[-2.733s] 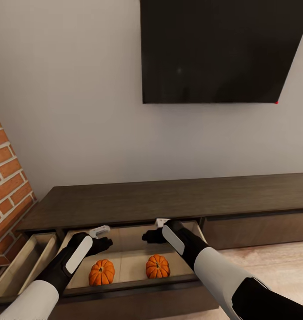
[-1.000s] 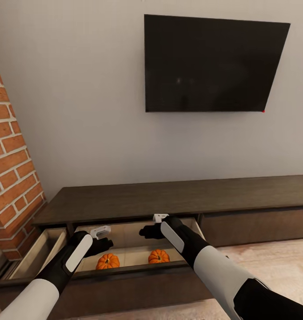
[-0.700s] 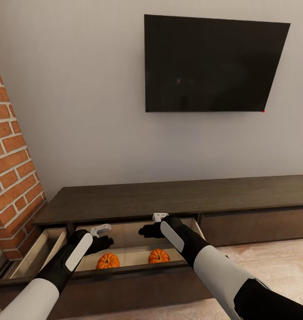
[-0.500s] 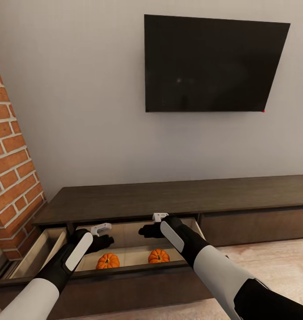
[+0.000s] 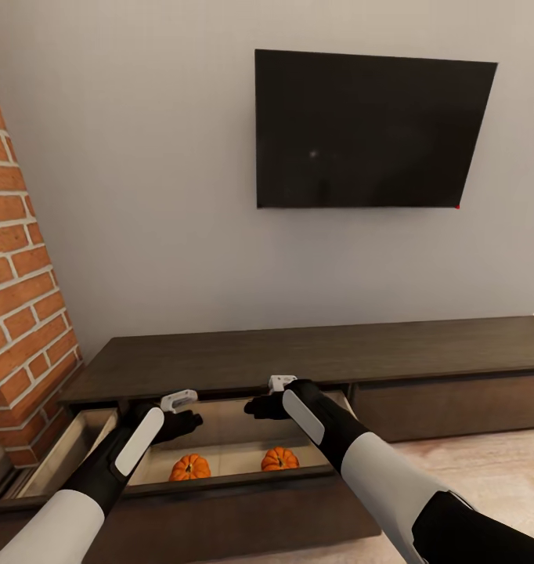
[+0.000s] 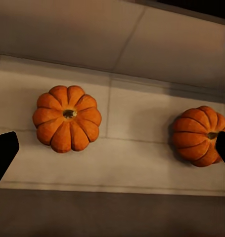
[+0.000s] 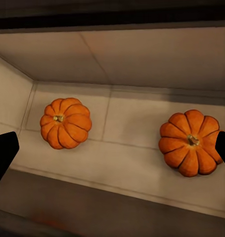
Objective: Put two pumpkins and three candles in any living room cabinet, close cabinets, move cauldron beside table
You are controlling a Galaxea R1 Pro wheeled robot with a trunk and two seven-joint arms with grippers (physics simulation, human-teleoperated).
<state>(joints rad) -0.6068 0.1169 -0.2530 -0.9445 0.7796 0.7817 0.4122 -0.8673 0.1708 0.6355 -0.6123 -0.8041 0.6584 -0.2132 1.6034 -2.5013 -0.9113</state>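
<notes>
While fingers of both grippers gape empty | pumpkins (image 5: 190, 468) unmarked in cabinet (image 5: 314, 352) drawer

Black television (image 5: 369, 129) on a grey wall (image 5: 142, 196).
Left of the television stands red brickwork (image 5: 20, 266); pale wood floor (image 5: 486, 478) lies below it.

I find no readable text, label, brand, number or sign in any of my views. The black flat wall-mounted screen (image 5: 369, 129) is blank; a small red dot sits at its lower right corner, with no characters. The long dark-brown wood cabinet (image 5: 314, 352) carries no markings on its flat top. The two orange ribbed pumpkins (image 5: 190, 468) (image 5: 279, 459) in the open drawer are unmarked.
</notes>
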